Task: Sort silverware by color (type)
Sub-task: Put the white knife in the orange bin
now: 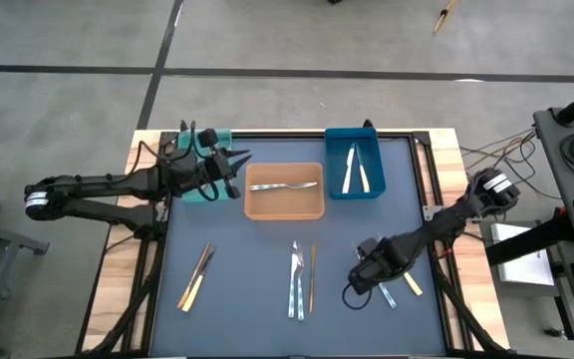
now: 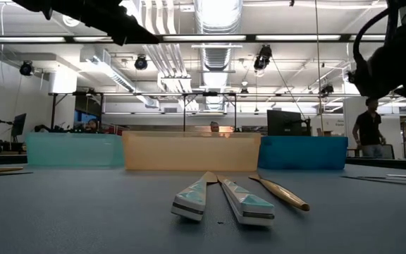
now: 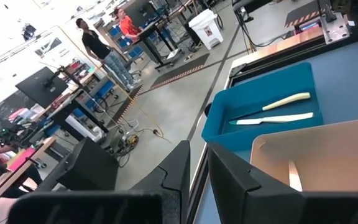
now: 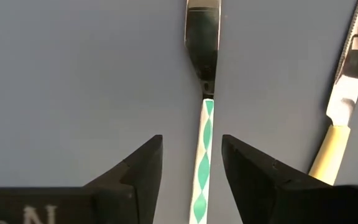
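Dark table matting carries our right tool (image 4: 191,171) near the right edge, its fingers spread on either side of a green-patterned utensil (image 4: 202,158) beside a yellow-handled knife (image 4: 337,134). We risk nudging that slim handle askew if the fingers close off-centre. Our left tool (image 3: 194,171) waits over the far-left bins, nearly closed and empty; the utensil's head is cut off.

3 bins at the surface (image 1: 267,269) far edge: teal bin (image 1: 203,189), orange bin (image 1: 284,204), blue bin (image 1: 355,187). At least 3 people (image 3: 98,46) beyond.
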Controlling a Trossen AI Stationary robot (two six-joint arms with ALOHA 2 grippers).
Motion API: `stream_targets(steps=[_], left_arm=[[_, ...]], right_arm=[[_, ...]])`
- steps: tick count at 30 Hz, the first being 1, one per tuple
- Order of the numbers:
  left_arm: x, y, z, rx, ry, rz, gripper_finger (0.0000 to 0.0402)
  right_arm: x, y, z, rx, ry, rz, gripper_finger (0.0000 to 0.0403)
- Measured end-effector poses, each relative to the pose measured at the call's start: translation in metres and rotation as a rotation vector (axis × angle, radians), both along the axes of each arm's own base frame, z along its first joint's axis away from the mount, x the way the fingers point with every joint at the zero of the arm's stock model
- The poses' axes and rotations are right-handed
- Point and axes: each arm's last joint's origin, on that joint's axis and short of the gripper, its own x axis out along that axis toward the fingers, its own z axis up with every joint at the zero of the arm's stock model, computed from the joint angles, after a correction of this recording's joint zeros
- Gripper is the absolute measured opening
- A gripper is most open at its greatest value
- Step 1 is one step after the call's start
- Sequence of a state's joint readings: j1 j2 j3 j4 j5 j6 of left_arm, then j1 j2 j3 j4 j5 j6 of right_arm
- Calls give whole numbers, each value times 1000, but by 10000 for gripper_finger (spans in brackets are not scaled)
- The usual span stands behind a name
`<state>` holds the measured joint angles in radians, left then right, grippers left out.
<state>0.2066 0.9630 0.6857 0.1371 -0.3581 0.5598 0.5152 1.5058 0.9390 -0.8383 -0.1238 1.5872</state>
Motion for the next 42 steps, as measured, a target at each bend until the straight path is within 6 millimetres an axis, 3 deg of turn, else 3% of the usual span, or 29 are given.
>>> stream_targets(steps=[13,30,33,39,42], left_arm=[[0,0,-2,-5,22,0,40],[0,0,-2,-8,20,1,40],[0,0,-2,-8,20,0,40],[0,0,-2,-8,19,0,40],[0,0,-2,-8,19,1,40]], right_arm=[[6,3,-27,-50,85,60,141],[8,3,-31,-44,89,74,134],[8,4,-31,-41,83,74,111],[10,5,-31,-31,62,89,24],[10,5,-31,-30,61,90,20]])
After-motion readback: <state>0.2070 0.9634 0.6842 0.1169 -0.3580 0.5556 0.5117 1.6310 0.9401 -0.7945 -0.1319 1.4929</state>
